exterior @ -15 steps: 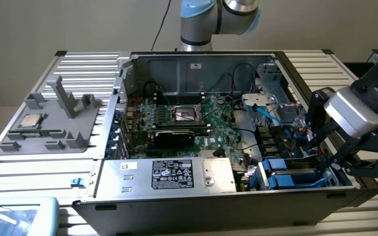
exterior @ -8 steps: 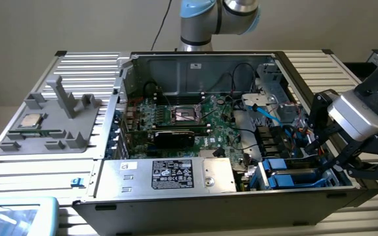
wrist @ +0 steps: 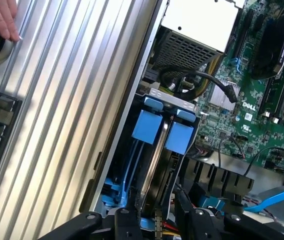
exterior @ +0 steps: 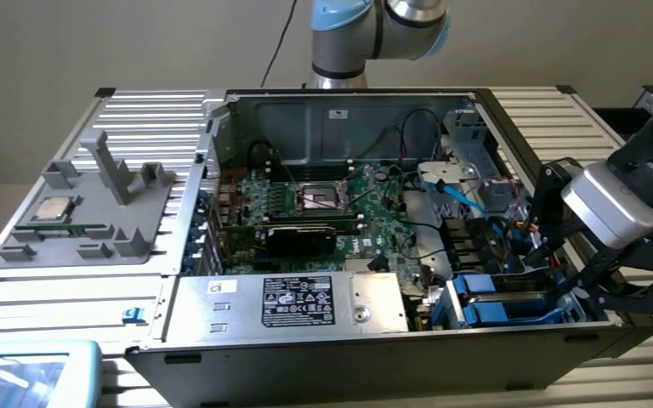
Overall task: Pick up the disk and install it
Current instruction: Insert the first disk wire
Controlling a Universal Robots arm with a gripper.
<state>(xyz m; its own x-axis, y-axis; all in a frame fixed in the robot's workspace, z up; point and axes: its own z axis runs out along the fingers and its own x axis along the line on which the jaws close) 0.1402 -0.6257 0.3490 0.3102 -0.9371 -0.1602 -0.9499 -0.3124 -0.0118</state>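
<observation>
The disk (wrist: 158,165) stands on edge in the drive bay (wrist: 154,96) at the corner of the open computer case, a dark slab between two blue bracket tabs (wrist: 145,126). My gripper (wrist: 157,216) sits over its near end, one black finger (wrist: 128,220) on each side and pressed against its faces, so it is shut on the disk. In the exterior view, the gripper (exterior: 563,285) reaches down into the case's front corner at the exterior view's right, beside the blue brackets (exterior: 506,308).
The green motherboard (exterior: 338,204) with its CPU socket fills the case's middle, and a silver box with a black label (exterior: 292,302) lies near the front. Black and blue cables (exterior: 462,200) run near the bay. A grey fixture holds a CPU chip (exterior: 54,208). A hand (wrist: 2,17) rests on a round button.
</observation>
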